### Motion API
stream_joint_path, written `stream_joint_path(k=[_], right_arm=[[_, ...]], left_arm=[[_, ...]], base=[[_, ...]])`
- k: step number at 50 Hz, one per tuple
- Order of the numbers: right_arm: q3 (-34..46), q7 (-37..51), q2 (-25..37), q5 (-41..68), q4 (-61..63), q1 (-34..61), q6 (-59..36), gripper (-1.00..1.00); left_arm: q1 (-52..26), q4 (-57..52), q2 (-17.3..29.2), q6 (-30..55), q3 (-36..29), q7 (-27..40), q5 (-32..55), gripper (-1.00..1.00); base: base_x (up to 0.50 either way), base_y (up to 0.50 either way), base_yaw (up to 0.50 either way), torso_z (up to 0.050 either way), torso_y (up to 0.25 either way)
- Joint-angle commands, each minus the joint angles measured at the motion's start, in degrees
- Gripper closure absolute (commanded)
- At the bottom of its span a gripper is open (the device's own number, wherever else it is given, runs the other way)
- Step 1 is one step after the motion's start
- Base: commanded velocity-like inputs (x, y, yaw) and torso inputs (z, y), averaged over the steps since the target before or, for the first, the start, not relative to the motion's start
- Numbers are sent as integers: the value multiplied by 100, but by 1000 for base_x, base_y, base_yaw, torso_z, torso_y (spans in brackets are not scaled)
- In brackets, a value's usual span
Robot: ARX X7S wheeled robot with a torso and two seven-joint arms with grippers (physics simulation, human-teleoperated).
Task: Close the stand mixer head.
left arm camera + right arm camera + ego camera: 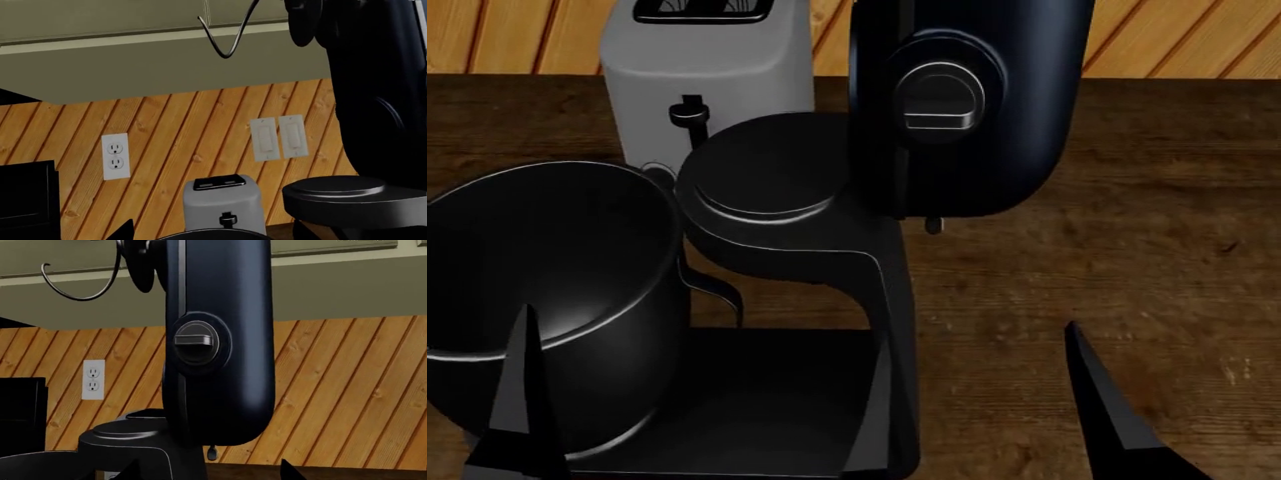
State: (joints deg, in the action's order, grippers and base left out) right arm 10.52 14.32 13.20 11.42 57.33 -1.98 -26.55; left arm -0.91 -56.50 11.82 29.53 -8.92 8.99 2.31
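Observation:
The stand mixer head (974, 100) is a glossy black-navy oblong body with a round hub cap and a small lever (941, 100). It stands tilted up, nearly vertical, on the mixer's black neck (888, 300). It shows in the right wrist view (220, 340) straight ahead and in the left wrist view (380, 100) at the side. My left gripper (213, 235) is open and empty, low in front of the toaster. My right gripper (209, 472) is open and empty, below and before the head. One finger of the left and both of the right show in the head view.
A black mixing bowl (547, 290) sits left of the neck. A grey-white toaster (707, 70) stands behind it, against the wood-panelled wall (200, 130). A wire attachment (223, 40) hangs from the raised head. Pale cabinets (133, 65) hang above. The wooden counter (1121, 260) extends to the right.

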Motion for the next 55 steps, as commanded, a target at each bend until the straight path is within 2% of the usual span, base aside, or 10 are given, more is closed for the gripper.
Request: stream_joint_path(k=[1,6,9,12,15,20,27,44,49,55], right_arm=[[-23,-44,-45,-135,-63,31,39,-100],[-129,38,-70,27,-31,63,-37,-100],[-270,429,72,333,263,404,-971,-100],[161,2943,2471,2354,266,972,49,-100],[1760,5021,4696,3313,266,1987,1599,-100],[3504,6064,6222,3966,266,3611,2672,-100],[3910,6176,7676,4567,5,3823,4149,-100],[2431,5082,7594,7476,-1342,5259,2098,-100],[2072,5118,6518,8144,-1971,6635,43,-100],[2385,4957,5600,8320,-2704,7489,-1105,-100]], left_arm=[[-61,-56,-127,154,366,60,43,-100],[-68,-21,-112,128,384,80,81,-100],[-93,-106,-101,213,412,92,124,-100],[15,52,-94,-44,427,104,135,-100],[-8,52,-69,-31,379,134,123,-100],[4,-2,-40,-13,412,162,174,-100],[3,-25,-19,-6,427,201,212,-100],[-11,-92,51,38,489,280,321,-100],[-7,-115,74,43,496,305,343,-100],[-11,-171,104,68,534,335,393,-100]], base=[[500,0,0,0,0],[77,0,0,0,0],[0,0,0,0,0],[0,0,0,0,0],[0,0,0,0,0],[0,0,0,0,0],[0,0,0,0,0],[0,0,0,0,0],[0,0,0,0,0],[0,0,0,0,0]])
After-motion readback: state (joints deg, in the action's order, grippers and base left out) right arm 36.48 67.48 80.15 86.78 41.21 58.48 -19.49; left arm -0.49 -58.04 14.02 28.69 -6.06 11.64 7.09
